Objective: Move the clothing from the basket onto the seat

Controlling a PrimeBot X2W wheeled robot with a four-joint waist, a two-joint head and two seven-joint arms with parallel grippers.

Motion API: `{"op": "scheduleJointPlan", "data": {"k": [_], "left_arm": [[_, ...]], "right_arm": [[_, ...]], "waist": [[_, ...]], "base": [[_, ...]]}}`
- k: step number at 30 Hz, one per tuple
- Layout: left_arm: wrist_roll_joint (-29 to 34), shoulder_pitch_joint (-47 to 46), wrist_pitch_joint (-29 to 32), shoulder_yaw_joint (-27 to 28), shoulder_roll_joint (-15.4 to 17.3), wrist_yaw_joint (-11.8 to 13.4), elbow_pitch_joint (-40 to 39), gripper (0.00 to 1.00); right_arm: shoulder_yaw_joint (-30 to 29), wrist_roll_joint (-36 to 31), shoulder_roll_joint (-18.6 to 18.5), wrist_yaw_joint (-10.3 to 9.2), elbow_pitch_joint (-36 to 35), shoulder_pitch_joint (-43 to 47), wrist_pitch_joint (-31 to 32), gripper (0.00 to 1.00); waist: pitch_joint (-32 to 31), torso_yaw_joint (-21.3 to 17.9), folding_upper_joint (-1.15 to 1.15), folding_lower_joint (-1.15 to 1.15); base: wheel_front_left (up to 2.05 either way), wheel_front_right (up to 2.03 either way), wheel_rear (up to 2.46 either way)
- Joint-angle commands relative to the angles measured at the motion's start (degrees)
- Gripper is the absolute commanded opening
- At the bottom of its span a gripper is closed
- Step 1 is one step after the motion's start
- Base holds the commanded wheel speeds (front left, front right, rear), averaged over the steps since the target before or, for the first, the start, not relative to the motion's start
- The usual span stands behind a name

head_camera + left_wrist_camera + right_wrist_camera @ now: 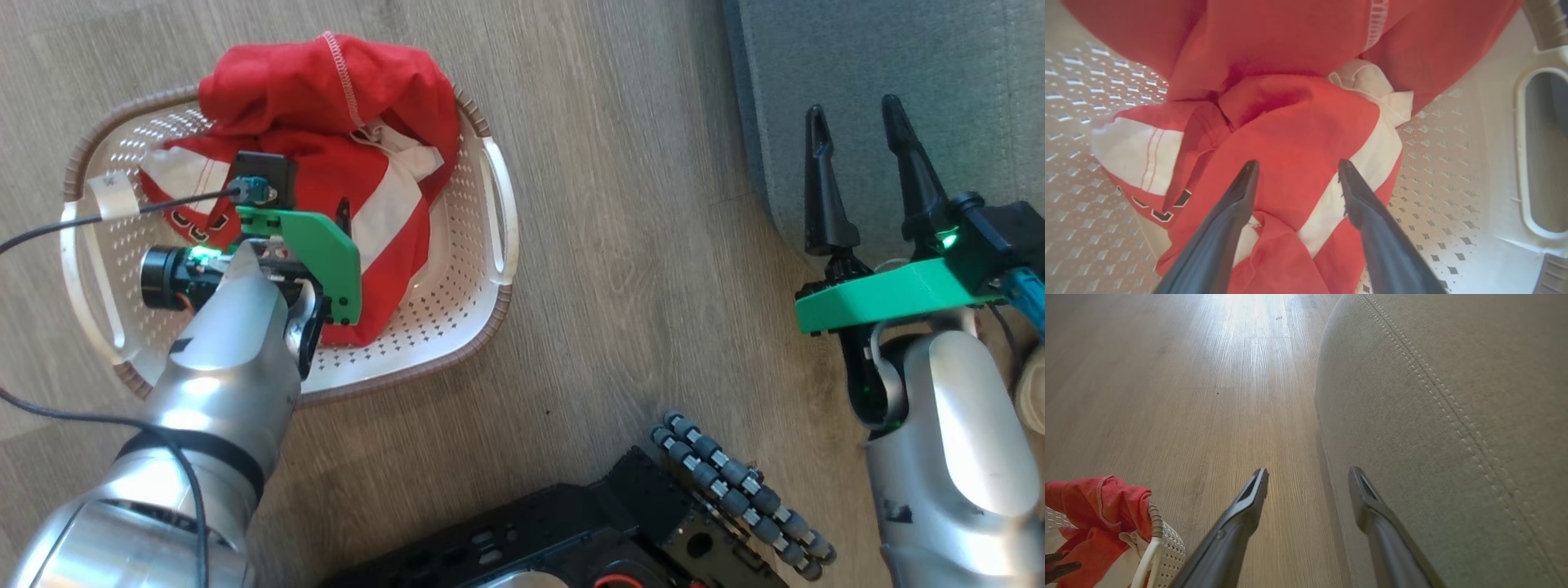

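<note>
left gripper (pixel 1296 163) hangs over the clothing (pixel 326 90) in the basket (pixel 482 322), jaws wide, empty; right gripper (pixel 853 114) gapes empty near the seat (pixel 898 49).

No legible txt. Clothing (pixel 1298 134): black-outlined white chars (pixel 1161 212) on red fold, partly hidden, unreadable. Tape (pixel 110 192) on basket (pixel 457 318) rim: faint mark, unclear.
</note>
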Motion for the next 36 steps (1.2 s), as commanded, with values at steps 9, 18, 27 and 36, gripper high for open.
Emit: {"op": "scheduleJointPlan", "data": {"k": [9, 18, 27, 36], "left_arm": [[-0.19, -1.47, -0.96, -0.55, 0.91, -0.35, 0.22, 1.00], [-0.10, -3.00, -1.42, -1.79, 0.80, -0.67, 0.38, 1.00], [-0.26, -3.54, -0.95, -3.10, 0.69, -1.78, 0.43, 1.00], [-1.14, -2.93, 0.11, -4.89, 0.62, -1.81, 0.46, 1.00]], "right_arm": [[0.45, -0.57, -0.41, -0.01, -2.27, 3.52, -0.52, 1.00], [-0.45, -1.42, -0.41, -0.01, -3.16, 4.60, -0.52, 1.00], [-0.75, -1.63, -0.41, -0.01, -3.75, 5.19, -0.52, 1.00], [-1.50, -1.86, -0.41, -0.01, -4.57, 5.88, -0.52, 1.00]], "waist": [[1.47, 0.39, 0.00, 0.00], [3.23, 1.59, 0.00, 0.00], [4.53, 2.46, 0.00, 0.00], [5.82, 3.06, 0.00, 0.00]], "base": [[0.00, 0.00, 0.00], [0.00, 0.00, 0.00], [0.00, 0.00, 0.00], [0.00, 0.00, 0.00]]}}
